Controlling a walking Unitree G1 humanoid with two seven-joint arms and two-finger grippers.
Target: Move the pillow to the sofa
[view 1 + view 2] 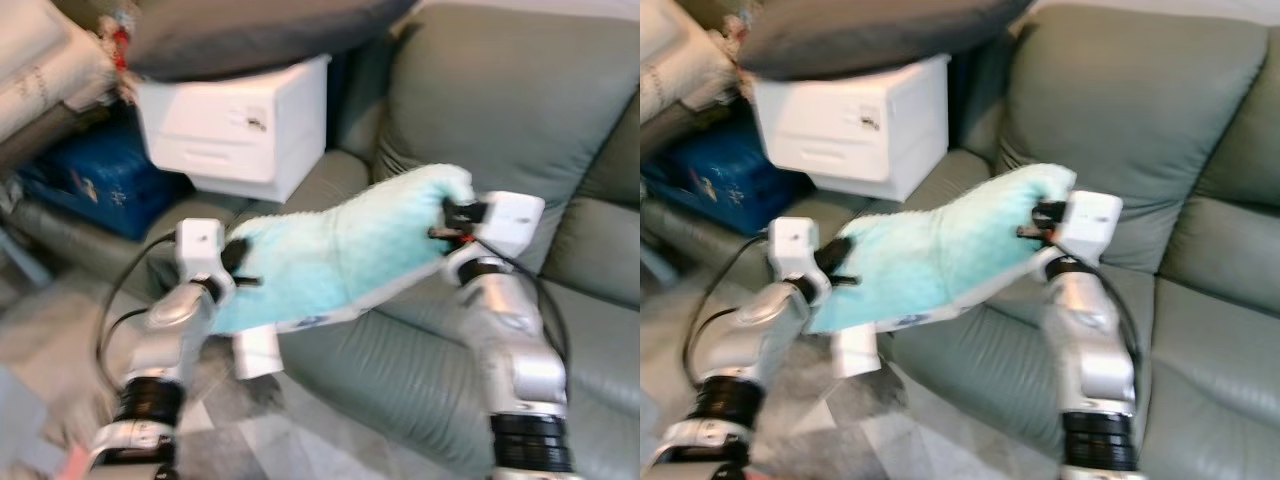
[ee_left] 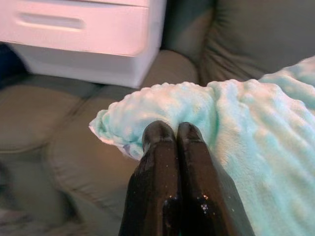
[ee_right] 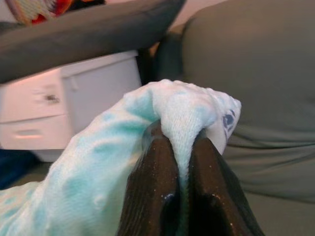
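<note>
A fluffy light-turquoise pillow (image 1: 340, 255) hangs in the air between my two arms, above the front of the grey-green sofa (image 1: 520, 130). My left gripper (image 1: 238, 262) is shut on the pillow's lower left corner (image 2: 142, 118), its black fingers (image 2: 160, 147) pressed together on the fabric. My right gripper (image 1: 447, 222) is shut on the upper right corner (image 3: 187, 113), which bunches up between its fingers (image 3: 152, 167). The pillow slopes up from left to right, over the seat cushion (image 1: 970, 350).
A white drawer box (image 1: 235, 125) stands on the sofa's left seat under a dark grey cushion (image 1: 250, 30). A blue bag (image 1: 100, 180) lies left of the box. A small white tag hangs from the pillow's lower edge. The right seat (image 1: 600, 340) is bare.
</note>
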